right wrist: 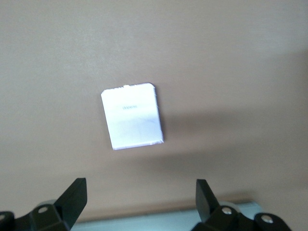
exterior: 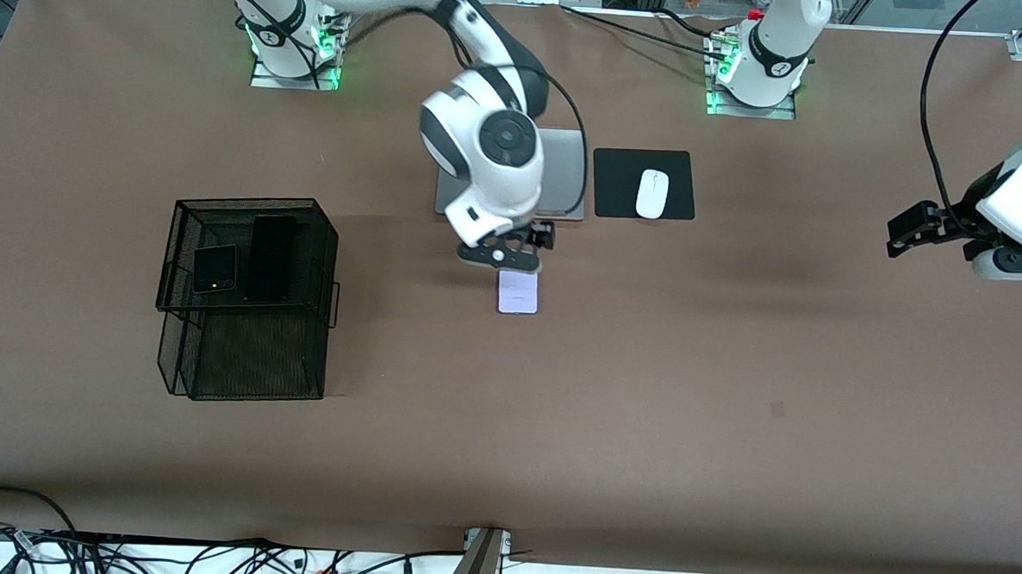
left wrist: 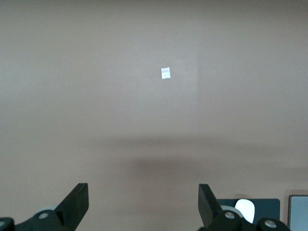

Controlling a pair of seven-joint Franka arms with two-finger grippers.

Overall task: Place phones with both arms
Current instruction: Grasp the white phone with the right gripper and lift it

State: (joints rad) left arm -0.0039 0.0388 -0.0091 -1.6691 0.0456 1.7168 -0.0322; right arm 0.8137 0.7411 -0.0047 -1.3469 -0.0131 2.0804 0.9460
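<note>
A pale lilac-white squarish phone (exterior: 518, 292) (right wrist: 132, 115) lies flat on the brown table, just nearer to the front camera than the silver laptop (exterior: 568, 173). My right gripper (exterior: 504, 259) (right wrist: 139, 192) hangs open over the strip between the laptop and this phone, holding nothing. The squarish black phone (exterior: 215, 268) and the long slim black phone (exterior: 271, 259) lie side by side in the top tray of a black wire basket (exterior: 324, 227). My left gripper (exterior: 903, 235) (left wrist: 143, 195) is open and empty over bare table at the left arm's end.
A white mouse (exterior: 651, 193) (left wrist: 245, 209) rests on a black pad (exterior: 680, 169) beside the laptop. The basket has a lower tier (exterior: 249, 362) sticking out toward the front camera. A small white tag (left wrist: 166, 73) lies on the table. Cables run along the front edge.
</note>
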